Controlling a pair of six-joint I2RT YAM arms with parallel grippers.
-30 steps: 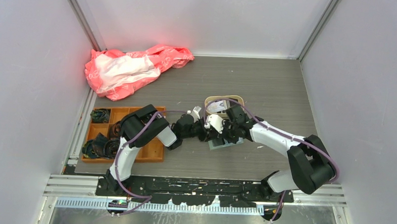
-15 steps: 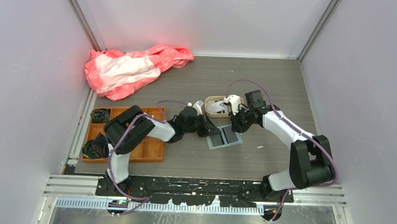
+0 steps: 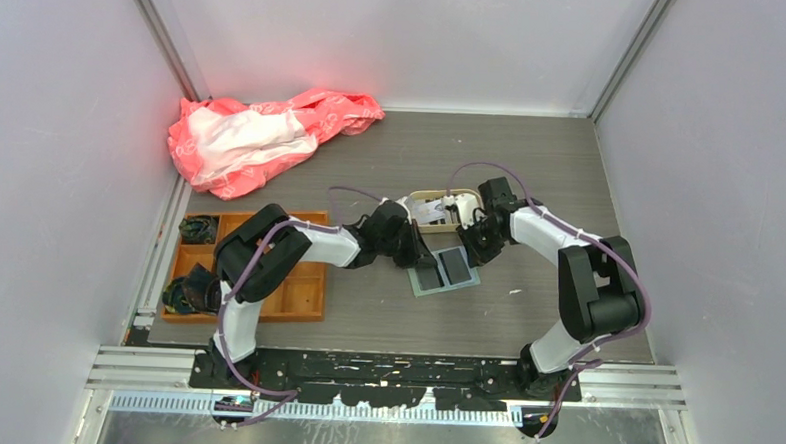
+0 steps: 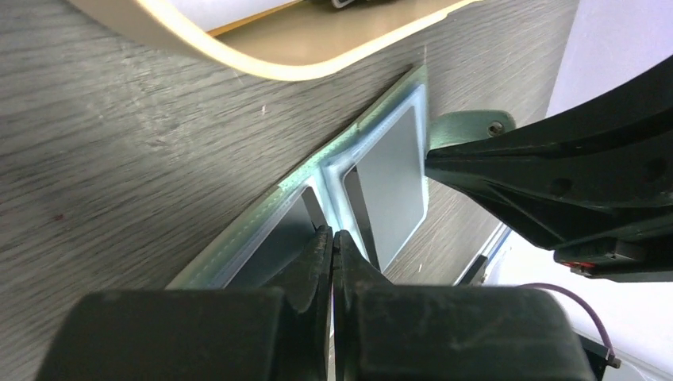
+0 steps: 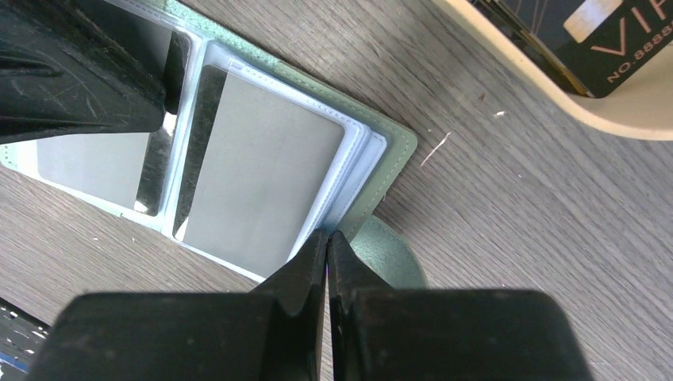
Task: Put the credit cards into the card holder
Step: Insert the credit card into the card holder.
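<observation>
**Card holder pinned open, cards waiting in the tray**

On the desk (image 3: 551, 179), the pink bag (image 3: 263, 136) and the orange compartment tray (image 3: 306, 298) lie well to your left. The beige tray (image 3: 417, 196) sits just behind the sage-green card holder (image 3: 447, 269), which lies open and flat between your two arms. The credit cards (image 5: 603, 40) are in that beige tray, a black VIP card among them.

Your left end effector (image 4: 332, 238) is clenched, tips down on the holder near its fold. Your right end effector (image 5: 327, 238) is clenched too, tips at the holder's outer edge by the clear sleeves. Neither grips a card. Grey panels fill the facing pockets; I cannot tell whether they are cards.

I judge this to be the holding-open step. Next, pin the holder with one arm while the other lifts, opens and reaches into the tray for a card.
</observation>
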